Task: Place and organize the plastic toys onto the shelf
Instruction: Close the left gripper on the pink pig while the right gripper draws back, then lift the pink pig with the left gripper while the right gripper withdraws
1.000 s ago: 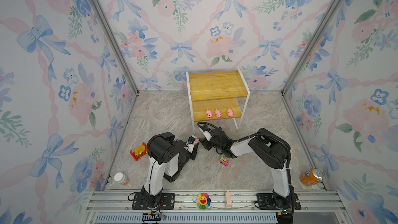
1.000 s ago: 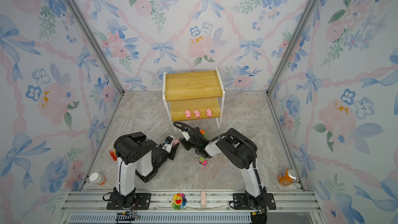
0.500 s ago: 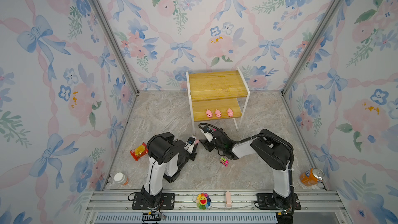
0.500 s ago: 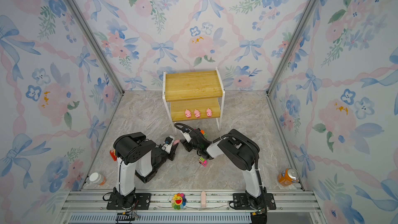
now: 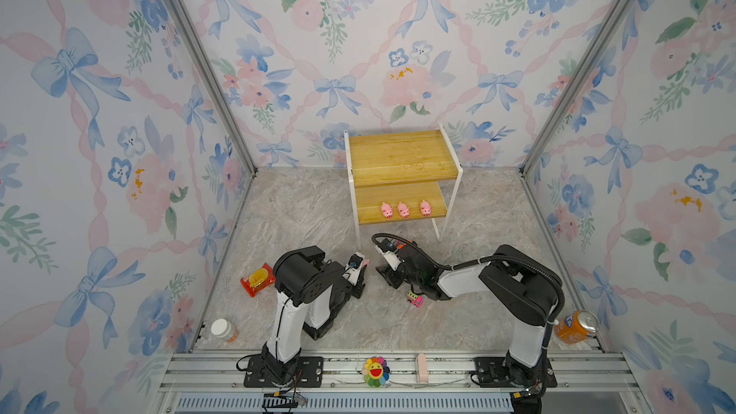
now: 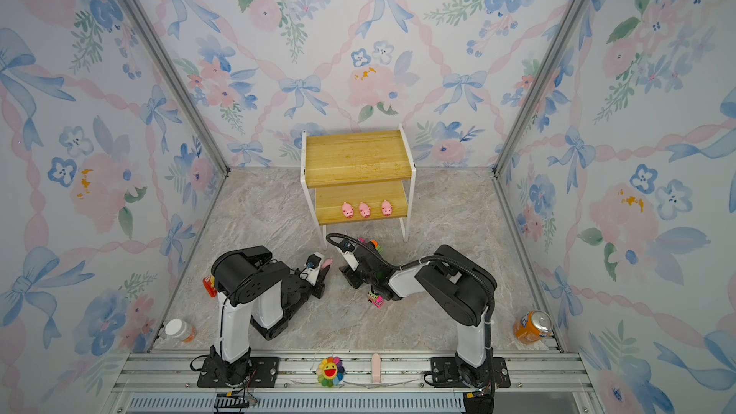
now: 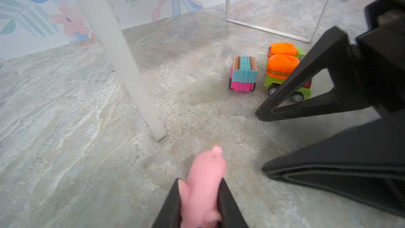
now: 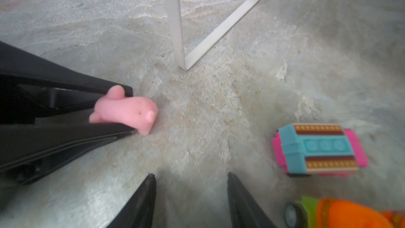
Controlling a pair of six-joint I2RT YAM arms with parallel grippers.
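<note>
My left gripper (image 7: 200, 180) is shut on a pink pig (image 7: 203, 185) low over the floor, in front of the shelf's (image 5: 402, 161) front left leg (image 7: 122, 62). The pig (image 8: 127, 112) sticks out past the black fingers, snout first. Facing it, my right gripper (image 8: 190, 175) stands open with nothing between its fingers. A pink truck (image 7: 243, 73) and two green trucks (image 7: 282, 69) stand on the floor beside the right gripper. Another pink truck (image 5: 414, 299) lies under the right forearm. Three pigs (image 5: 403, 210) line the shelf's lower board.
A red snack packet (image 5: 258, 279) lies left of the left arm. A white-capped bottle (image 5: 224, 329) stands at the front left and an orange can (image 5: 577, 326) at the front right. A rainbow flower (image 5: 375, 371) sits on the front rail.
My left gripper has closed its jaws onto the pink pig. The right arm has shifted only slightly.
</note>
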